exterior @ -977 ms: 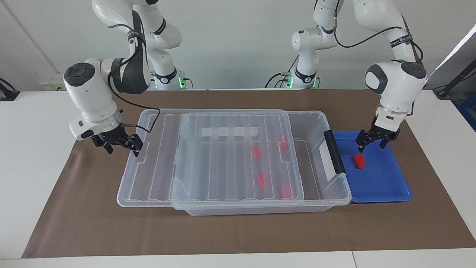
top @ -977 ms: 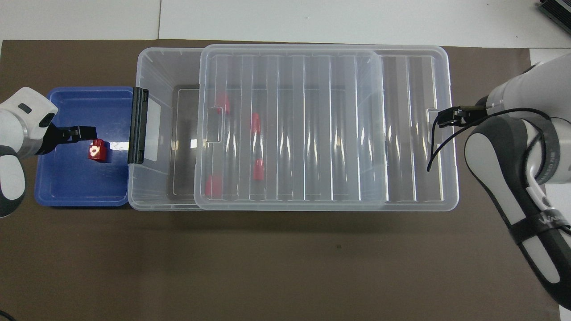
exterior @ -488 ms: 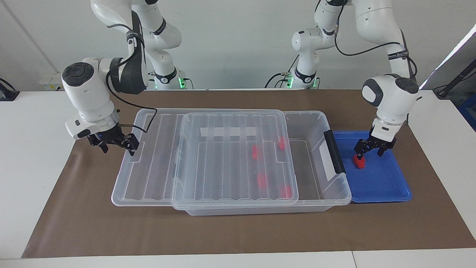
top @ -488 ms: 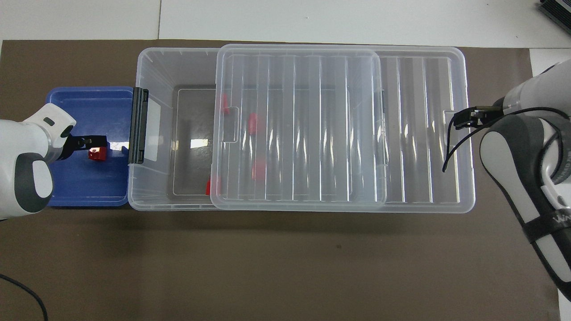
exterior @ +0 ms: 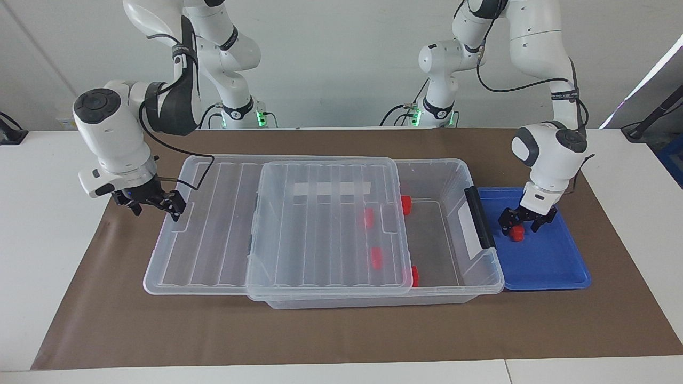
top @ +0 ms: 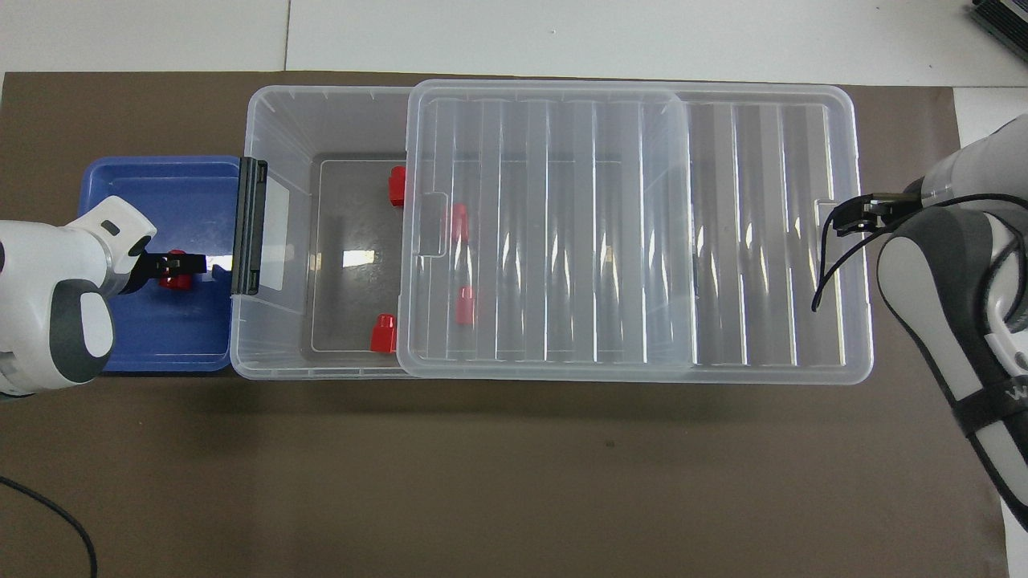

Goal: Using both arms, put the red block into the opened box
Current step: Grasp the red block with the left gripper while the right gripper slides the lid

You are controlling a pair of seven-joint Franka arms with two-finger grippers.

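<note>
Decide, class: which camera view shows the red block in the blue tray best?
The facing view: the red block shows between the left gripper fingers on the blue tray. The overhead view shows only slivers of it under the gripper.

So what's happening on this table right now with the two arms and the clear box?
The right gripper is at the end tab of the ribbed lid, which sits slid partway off the clear box, leaving the end by the blue tray uncovered. The left gripper is down in that tray, open fingers straddling the red block but not yet closed on it. Four more red blocks already lie inside the box.
</note>
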